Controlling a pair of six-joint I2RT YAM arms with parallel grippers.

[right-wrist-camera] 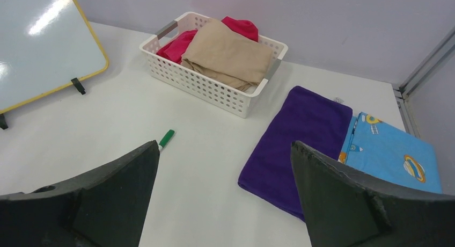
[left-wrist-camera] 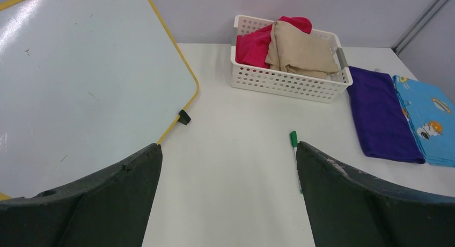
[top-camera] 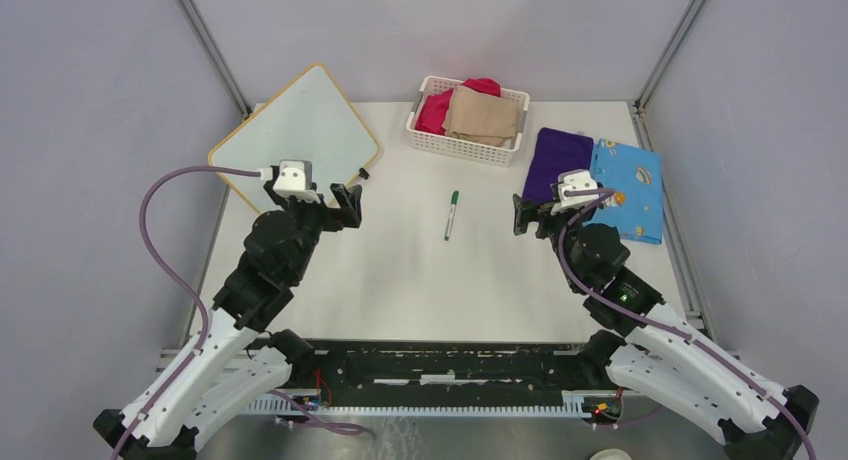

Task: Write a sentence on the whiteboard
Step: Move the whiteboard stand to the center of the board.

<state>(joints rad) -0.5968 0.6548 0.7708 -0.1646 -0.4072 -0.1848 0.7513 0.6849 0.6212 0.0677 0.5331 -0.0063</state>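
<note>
The whiteboard (top-camera: 295, 130) with a yellow-orange frame lies at the far left, turned like a diamond. Its face is blank, with only faint smudges; no green sentence shows on it. It also shows in the left wrist view (left-wrist-camera: 91, 80) and the right wrist view (right-wrist-camera: 37, 48). A green marker (top-camera: 451, 215) lies capped on the table's middle, between the arms; it also shows in both wrist views (left-wrist-camera: 293, 142) (right-wrist-camera: 166, 138). My left gripper (top-camera: 347, 206) is open and empty beside the board's near corner. My right gripper (top-camera: 525, 215) is open and empty, right of the marker.
A white slotted basket (top-camera: 465, 150) with red and tan cloths stands at the back centre. A purple cloth (top-camera: 555, 160) and a blue patterned cloth (top-camera: 628, 185) lie flat at the right. Grey walls enclose the table.
</note>
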